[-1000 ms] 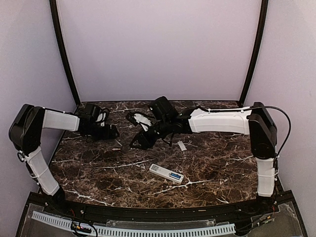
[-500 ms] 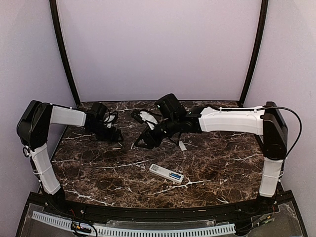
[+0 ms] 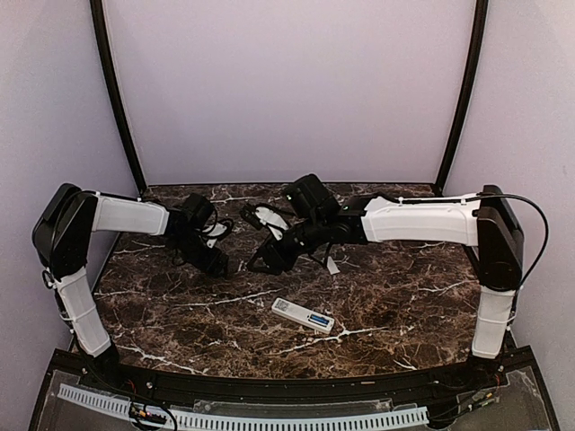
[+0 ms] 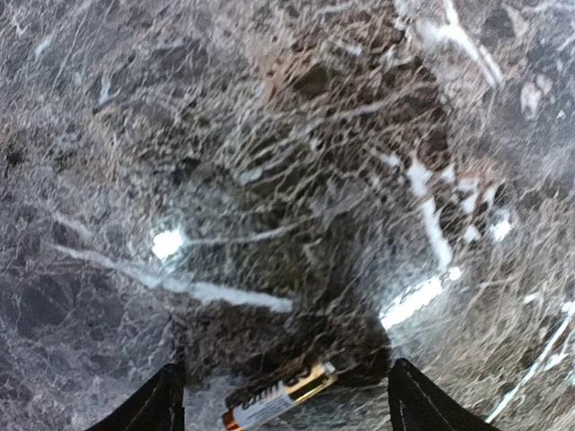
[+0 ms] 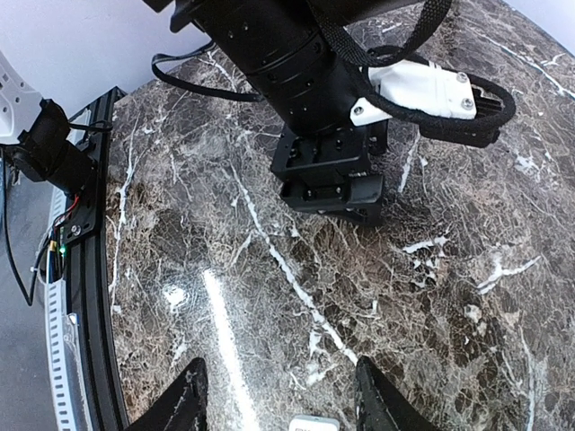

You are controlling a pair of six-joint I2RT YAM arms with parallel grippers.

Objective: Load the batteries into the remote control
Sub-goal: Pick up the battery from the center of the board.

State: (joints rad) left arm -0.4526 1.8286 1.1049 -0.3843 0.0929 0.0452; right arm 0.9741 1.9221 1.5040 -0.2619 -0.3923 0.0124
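Observation:
A battery (image 4: 278,400), pale grey with a gold band and a copper end, lies flat on the marble in the left wrist view. My left gripper (image 4: 286,415) is open, one dark finger on each side of the battery and neither touching it. In the top view the left gripper (image 3: 218,263) is low over the table, left of centre. The right gripper (image 3: 259,262) faces it from close by, open over bare marble (image 5: 280,400). The white remote control (image 3: 303,316) lies near the front, apart from both grippers, with a blue patch in it.
A short flat white cover plate (image 3: 331,265) lies just right of the right gripper. A small white object (image 5: 314,423) at the bottom edge of the right wrist view cannot be identified. The left gripper's black body (image 5: 328,189) fills the top of that view. The table's front edge rail (image 5: 85,233) shows there.
The left arm has reached right and forward toward the table's centre, and its jaws have narrowed a little. The right gripper has shifted slightly right. The remote has not moved.

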